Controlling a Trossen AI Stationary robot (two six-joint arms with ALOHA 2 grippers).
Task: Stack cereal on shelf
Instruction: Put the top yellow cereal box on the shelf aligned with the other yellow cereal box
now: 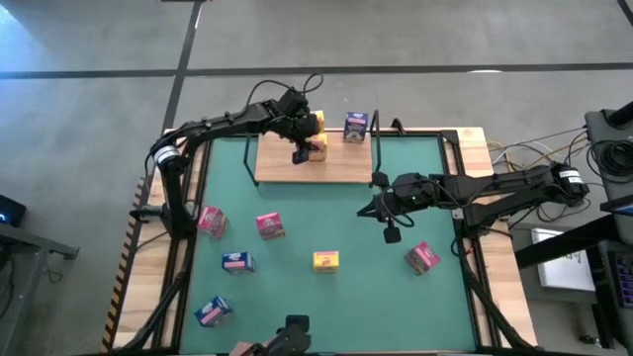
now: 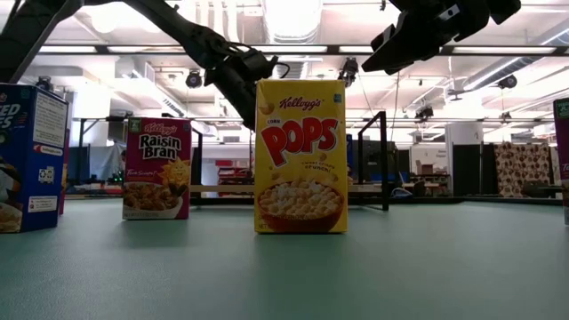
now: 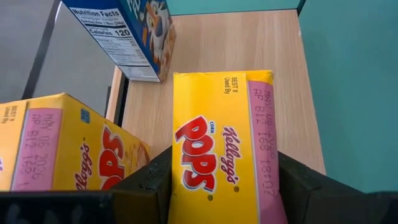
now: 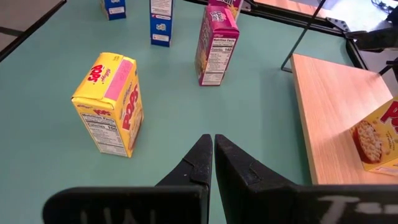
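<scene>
The shelf [image 1: 297, 166], a light-wood board with black wire brackets, lies at the mat's far edge. On it stand a blue box [image 1: 356, 127] and a yellow box [image 1: 317, 149]; another yellow box [image 3: 224, 149] is held just above the board. On the mat stand three pink boxes [image 1: 270, 225], two blue [image 1: 237, 262] and one yellow [image 1: 325, 260]

The left arm reaches far across to the back of the tabletop, its left gripper [image 1: 303, 148] pointing down with the jaws spread and clamped on something between them. The right arm stretches in from the side, its right gripper [image 1: 392, 233] hanging above the tabletop with jaws pressed together.
</scene>
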